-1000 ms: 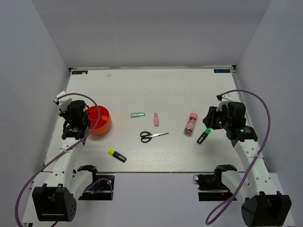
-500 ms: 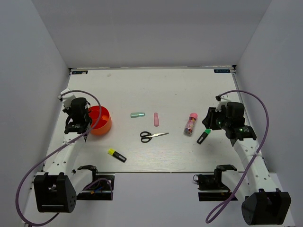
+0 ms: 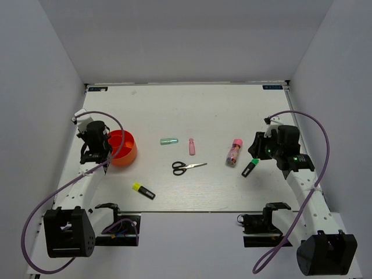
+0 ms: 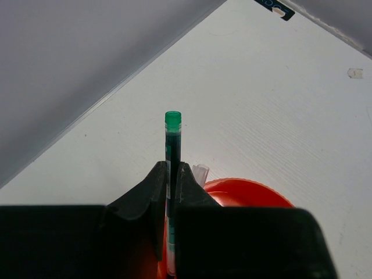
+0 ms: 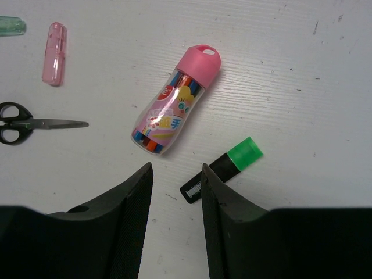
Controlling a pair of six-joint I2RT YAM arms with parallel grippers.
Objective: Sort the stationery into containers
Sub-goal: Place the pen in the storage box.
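Now, left arm: over the last second its wrist has swung back and a touch to the right, and it is still moving at the far-left side of the cup (image 3: 129,154). The left gripper (image 4: 172,174) is pressed together on a thin dark pen (image 4: 172,142) with a green end, which stands upright between the fingers. The pen's lower part shows against the orange of the cup. Whether it touches the bottom I cannot tell.

Reading: the pen is lined up for the drop but not yet let go, so this item does not count as sorted.

Right arm: no visible shift across the second. The right gripper (image 5: 176,171) hangs with its jaws spread and nothing between them, well above the table (image 3: 174,110). The green-capped marker (image 5: 224,167) lies just ahead of its right finger.

6 items lie loose on the table, well apart from the cup:
- yellow-capped marker (image 3: 143,190), near the front edge
- scissors (image 3: 187,167), centre
- mint stick (image 3: 168,140)
- pink bottle (image 3: 192,146)
- pink-capped tube (image 3: 234,152)
- green-capped marker

Judgement: task is early, with most of the sorting left
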